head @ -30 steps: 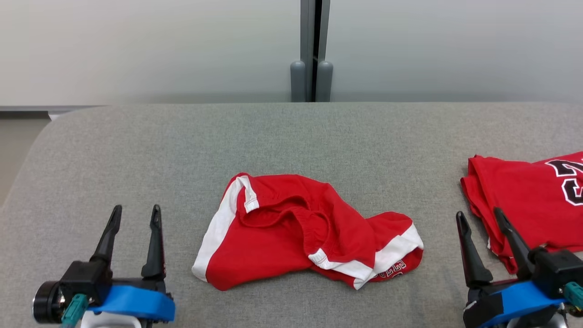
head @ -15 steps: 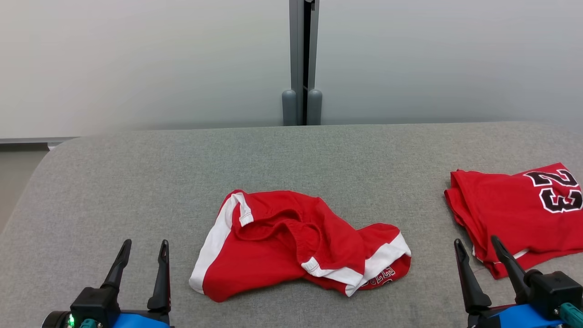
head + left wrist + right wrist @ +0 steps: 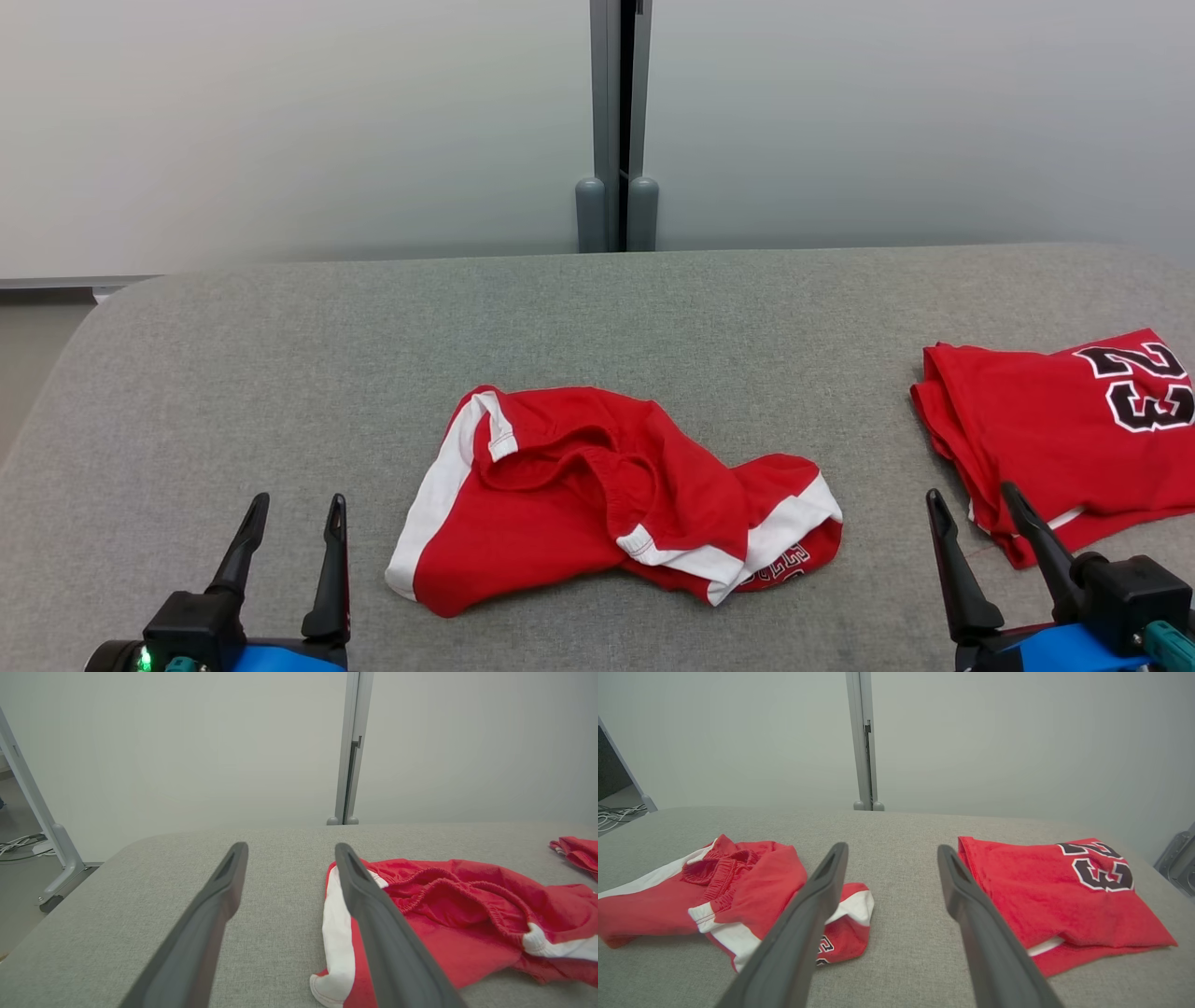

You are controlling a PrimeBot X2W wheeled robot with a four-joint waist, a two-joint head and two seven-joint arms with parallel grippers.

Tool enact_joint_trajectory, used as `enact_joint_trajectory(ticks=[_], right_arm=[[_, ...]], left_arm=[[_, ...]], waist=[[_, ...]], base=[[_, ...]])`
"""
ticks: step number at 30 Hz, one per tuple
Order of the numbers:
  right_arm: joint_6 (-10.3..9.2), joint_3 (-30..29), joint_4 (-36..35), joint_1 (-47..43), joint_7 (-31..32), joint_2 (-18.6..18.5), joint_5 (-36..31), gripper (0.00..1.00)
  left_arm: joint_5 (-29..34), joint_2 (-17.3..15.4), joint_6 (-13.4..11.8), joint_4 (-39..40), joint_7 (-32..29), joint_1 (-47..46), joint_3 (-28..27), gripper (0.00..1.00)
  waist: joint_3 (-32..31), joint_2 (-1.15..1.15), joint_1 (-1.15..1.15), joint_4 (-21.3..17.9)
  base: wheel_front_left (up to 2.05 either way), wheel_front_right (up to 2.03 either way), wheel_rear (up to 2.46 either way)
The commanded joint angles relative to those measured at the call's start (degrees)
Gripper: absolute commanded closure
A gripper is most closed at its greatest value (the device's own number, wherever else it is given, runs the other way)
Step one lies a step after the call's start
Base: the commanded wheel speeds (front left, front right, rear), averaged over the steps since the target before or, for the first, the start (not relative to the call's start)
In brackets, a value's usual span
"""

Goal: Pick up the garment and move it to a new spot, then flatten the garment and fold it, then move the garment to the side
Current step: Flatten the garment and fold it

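Observation:
Crumpled red shorts (image 3: 597,504) with white side stripes lie in the middle of the grey padded table (image 3: 280,373), waistband bunched up. They also appear in the left wrist view as the shorts (image 3: 448,919) and in the right wrist view as the shorts (image 3: 738,891). My left gripper (image 3: 291,509) stands open at the lower left, apart from the garment's left edge. My right gripper (image 3: 971,499) stands open at the lower right, between the shorts and a folded jersey. Nothing is between either pair of fingers.
A folded red jersey (image 3: 1064,429) with a black number 23 lies at the table's right side, also seen as the jersey (image 3: 1055,891). A grey partition post (image 3: 616,126) rises behind the table's far edge. Bare grey surface spreads to the left and back.
The head camera has tilted, so the whole scene sits lower in view than a second ago. The garments have not moved; both grippers stay open.

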State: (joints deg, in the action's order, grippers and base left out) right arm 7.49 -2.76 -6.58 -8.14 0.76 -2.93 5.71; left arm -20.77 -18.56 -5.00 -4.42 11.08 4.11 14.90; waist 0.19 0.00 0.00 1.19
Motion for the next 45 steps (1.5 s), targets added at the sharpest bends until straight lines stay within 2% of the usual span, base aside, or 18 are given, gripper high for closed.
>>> enact_joint_trajectory(ticks=[1,7,11,16,21,25,30,37,38,39,40,45], right_arm=[[0.0,0.03,0.01,-0.01,-0.15,0.03,0.22,0.0],[0.0,-0.05,0.58,0.68,-0.6,0.03,0.29,0.0],[0.0,-0.14,0.43,1.32,-0.77,0.03,0.32,0.0],[0.0,-0.01,-0.04,2.35,-0.57,0.02,0.23,0.0],[0.0,0.52,-0.07,3.43,-0.77,0.02,0.31,0.0],[0.0,0.88,0.35,4.43,-1.13,0.02,0.42,0.0],[0.0,0.93,0.97,5.6,-1.82,0.03,0.55,0.0],[0.0,0.79,2.38,6.89,-2.93,0.03,1.12,0.0],[0.0,0.76,2.52,6.98,-3.1,0.03,1.11,0.0],[0.0,0.71,2.66,6.97,-3.23,0.03,1.11,0.0],[0.0,0.6,2.81,6.98,-3.26,0.03,1.16,0.0],[0.0,0.02,3.16,6.86,-3.55,0.03,1.22,0.0]], left_arm=[[-0.29,-0.39,-0.29,0.38,-0.22,0.39,0.0,0.0],[-0.16,-0.42,-0.54,0.87,-0.25,-0.3,0.32,0.0],[0.59,-0.37,0.31,1.78,-0.97,-2.09,1.72,0.0],[1.42,0.69,3.48,2.72,-4.83,-6.0,6.57,0.0],[1.62,3.26,7.58,1.75,-9.95,-10.53,12.6,0.0],[0.85,5.11,9.83,-0.15,-13.44,-13.74,16.57,0.0],[0.09,5.8,11.54,-3.68,-17.71,-17.1,21.01,0.0],[-1.71,5.18,12.12,-8.44,-22.7,-19.96,23.86,0.0],[-2.23,5.24,12.18,-8.69,-22.71,-20.34,23.85,0.55],[-2.69,5.26,12.16,-8.91,-22.77,-20.45,23.85,0.96],[-2.91,5.15,12.21,-8.87,-22.43,-20.73,23.79,1.0],[-4.03,4.7,11.74,-8.1,-20.13,-21.16,22.16,1.0]], waist=[[0.03,0.0,0.0,0.0],[0.53,0.0,0.0,0.04],[1.78,0.0,0.0,0.07],[4.21,0.0,0.0,-0.04],[6.78,0.0,0.0,-0.96],[8.83,0.0,0.0,-2.12],[10.81,0.0,0.0,-3.58],[12.4,0.0,0.0,-4.95],[12.51,0.0,0.0,-5.04],[12.6,0.0,0.0,-5.09],[12.66,0.0,0.0,-5.1],[12.45,0.0,0.0,-4.63]], base=[[0.0,0.0,0.0],[0.0,0.0,0.0],[0.0,0.0,0.0],[0.0,0.0,0.0],[0.0,0.0,0.0],[0.0,0.0,0.0],[0.0,0.0,0.0],[0.0,0.0,0.0],[0.0,0.0,0.0],[0.0,0.0,0.0],[0.0,0.0,0.0],[0.0,0.0,0.0]])
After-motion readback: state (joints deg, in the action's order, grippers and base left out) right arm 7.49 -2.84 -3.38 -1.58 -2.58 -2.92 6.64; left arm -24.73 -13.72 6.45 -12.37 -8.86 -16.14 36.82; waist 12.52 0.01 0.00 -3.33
